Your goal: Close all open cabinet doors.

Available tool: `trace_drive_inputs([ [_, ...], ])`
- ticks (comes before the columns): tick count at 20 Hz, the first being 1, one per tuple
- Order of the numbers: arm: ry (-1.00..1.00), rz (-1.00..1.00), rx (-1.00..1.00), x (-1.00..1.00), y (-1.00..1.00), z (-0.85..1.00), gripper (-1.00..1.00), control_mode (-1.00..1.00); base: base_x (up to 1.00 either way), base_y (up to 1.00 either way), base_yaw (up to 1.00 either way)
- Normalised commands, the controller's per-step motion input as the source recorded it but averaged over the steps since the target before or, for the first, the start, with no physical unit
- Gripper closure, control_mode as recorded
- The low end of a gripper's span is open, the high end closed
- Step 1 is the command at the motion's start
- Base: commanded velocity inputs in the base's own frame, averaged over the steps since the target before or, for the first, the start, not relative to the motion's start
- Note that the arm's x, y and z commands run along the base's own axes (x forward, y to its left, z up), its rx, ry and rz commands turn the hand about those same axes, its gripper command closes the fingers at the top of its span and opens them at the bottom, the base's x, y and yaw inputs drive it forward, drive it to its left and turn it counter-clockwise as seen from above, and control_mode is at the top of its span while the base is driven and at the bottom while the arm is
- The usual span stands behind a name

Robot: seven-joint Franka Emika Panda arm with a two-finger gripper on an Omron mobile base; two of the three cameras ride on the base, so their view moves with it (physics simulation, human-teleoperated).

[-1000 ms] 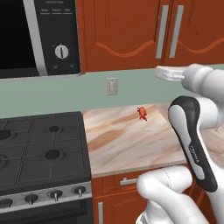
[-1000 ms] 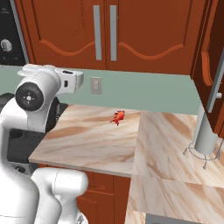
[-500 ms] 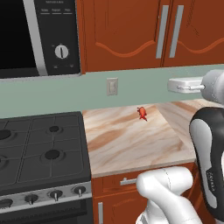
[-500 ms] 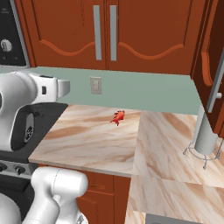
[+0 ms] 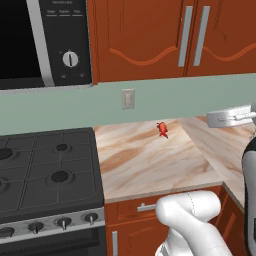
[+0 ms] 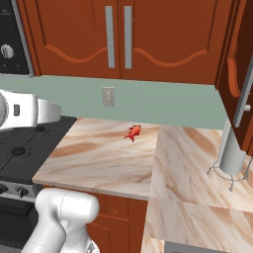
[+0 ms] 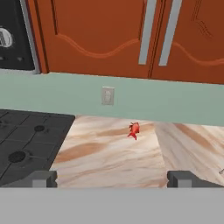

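The jaws stood wide apart and held nothing; in the hand view the two dark tips of the gripper (image 7: 111, 178) rose at the lower left and lower right, with bare desk between them.

The cabinet doors (image 7: 98, 33) filled the upper part of that view, a closed pair meeting at two vertical grey bar handles (image 7: 147, 31) in the upper centre. In the right base view a further door (image 6: 240, 74) stood at the far right edge, apparently swung out from the wall, its own bar handle (image 6: 243, 103) facing the room. It was judged to be the one left to close.

Handling judgement: the doors appeared rigid, hinged wooden slabs, moderately heavy, unlikely to flex or mark. A flat push on the outer face near the free edge, beside the handle, should turn one with least effort; the smooth bar could slip under a pinch.

Materials: reddish-brown wood with a raised panel and curved lower moulding; the handles read as satin metal. The desk (image 6: 104, 160) was veined beige marble, polished. A small red object (image 6: 133, 132) lay on it near the pale green wall, below a wall switch plate (image 6: 108, 96). A black gas hob (image 5: 45, 165) and microwave (image 5: 42, 42) sat at the left.
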Motion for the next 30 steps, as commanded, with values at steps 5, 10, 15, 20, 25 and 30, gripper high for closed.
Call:
trace_drive_inputs([
  [5, 0.21, -0.10, -0.02, -0.49, 0.00, 0.00, -1.00, -1.00, 0.00, 0.00, 0.00],
  [10, 0.04, -0.06, 0.00, -0.37, 0.00, -0.10, -1.00, -1.00, 0.00, 0.00, 0.00],
  [15, 0.00, 0.00, 0.03, -0.03, 0.00, -0.22, -1.00, -1.00, 0.00, 0.00, 0.00],
  [20, 0.00, -0.01, 0.01, 0.00, 0.00, -0.13, -1.00, -1.00, 0.00, 0.00, 0.00],
  [25, 0.00, -0.03, 0.03, 0.00, 0.00, -0.13, -1.00, -1.00, 0.00, 0.00, 0.00],
  [30, 0.00, -0.02, 0.03, 0.00, 0.00, -0.05, -1.00, -1.00, 0.00, 0.00, 0.00],
])
